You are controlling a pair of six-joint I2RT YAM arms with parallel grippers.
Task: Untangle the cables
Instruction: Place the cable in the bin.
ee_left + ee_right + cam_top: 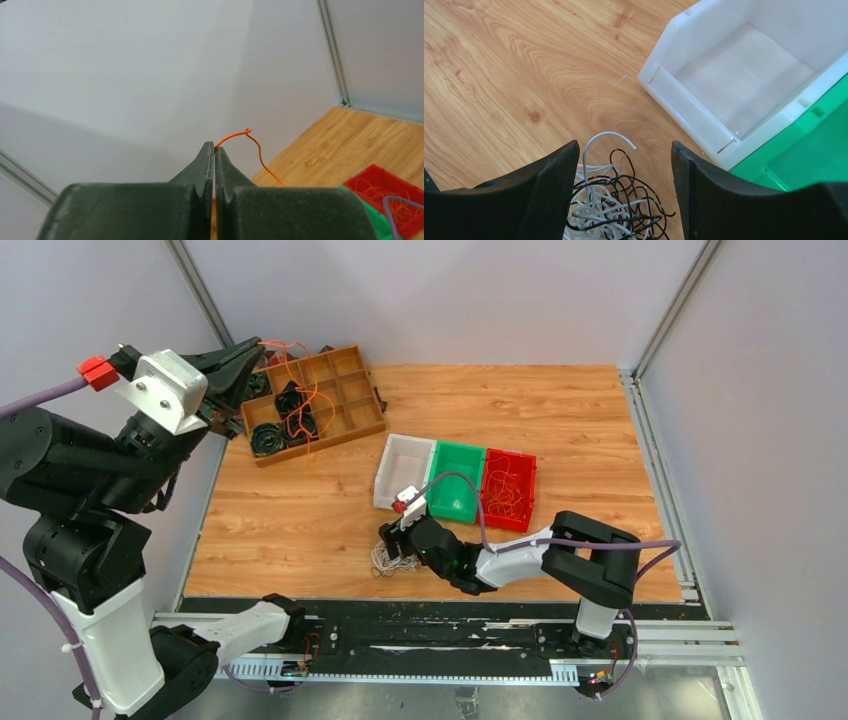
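A tangle of thin white and black cables (611,205) lies on the wood near the table's front edge (385,560). My right gripper (624,150) hangs just above it, open, fingers straddling the bunch without pinching it. My left gripper (214,147) is raised high at the far left (245,355) and is shut on a thin orange cable (250,145). That cable trails down into the brown divided tray (365,400), where more orange cable (305,410) loops over the compartments.
White bin (403,472), green bin (455,483) and red bin (510,490) stand side by side mid-table; the red one holds orange cables. Thick black coiled rolls (268,438) sit in the brown tray. Grey walls close in the left and back.
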